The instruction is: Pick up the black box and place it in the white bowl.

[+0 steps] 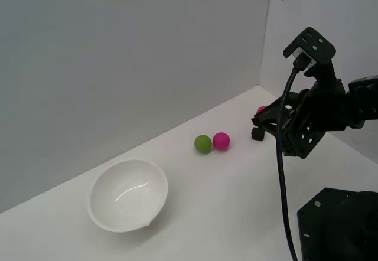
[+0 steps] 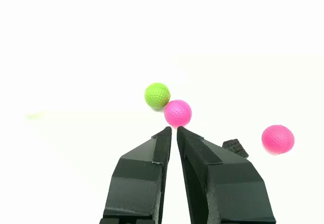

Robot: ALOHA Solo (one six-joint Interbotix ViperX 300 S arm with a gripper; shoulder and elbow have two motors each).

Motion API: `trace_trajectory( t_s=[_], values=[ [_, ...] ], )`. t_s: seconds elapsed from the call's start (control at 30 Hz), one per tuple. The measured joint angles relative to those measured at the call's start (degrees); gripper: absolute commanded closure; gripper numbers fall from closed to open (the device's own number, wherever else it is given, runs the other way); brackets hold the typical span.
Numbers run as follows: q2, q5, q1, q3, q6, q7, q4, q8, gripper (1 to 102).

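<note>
The white bowl (image 1: pixel 128 195) is sitting on the white table (image 1: pixel 224 208) at the exterior view's left, near side, tilted so that its opening is facing the camera; nothing is lying inside it. Further right and farther back, a green ball (image 1: pixel 202 143) and a pink ball (image 1: pixel 221 140) are resting in contact with each other, well apart from the bowl. Right of them, the black box (image 1: pixel 257 133) is sitting on the table just under the gripper's tip, with a second pink ball (image 1: pixel 261 110) partly showing behind the black fingers.

The arm is reaching in from the exterior view's right, held low, with its gripper (image 1: pixel 260 121) pointing left toward the ball pair and a black cable looping down from the wrist.

The wrist view is showing what the exterior view is hiding: the gripper (image 2: pixel 173 129) is nearly closed, only a narrow slit showing between the jaws, and it is holding nothing. The black box (image 2: pixel 235 147) is lying beside one finger, outside the jaws, partly covered by it. The second pink ball (image 2: pixel 278 139) is sitting just beyond the box. The bowl is not appearing in this view.
</note>
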Motion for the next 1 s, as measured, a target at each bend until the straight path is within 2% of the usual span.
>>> trace_trajectory(
  t_s=[0.13,0.7,0.87,1.0],
  values=[
    [5.80,0.09,-1.05,5.71,0.18,0.79,0.00,0.00,100],
    [4.31,0.18,0.00,4.22,0.18,0.97,0.09,0.00,100],
    [3.34,0.09,0.00,3.25,0.18,0.88,0.00,0.00,88],
    [1.67,-1.05,1.41,1.67,0.18,2.64,-1.14,0.00,86]
  ],
)
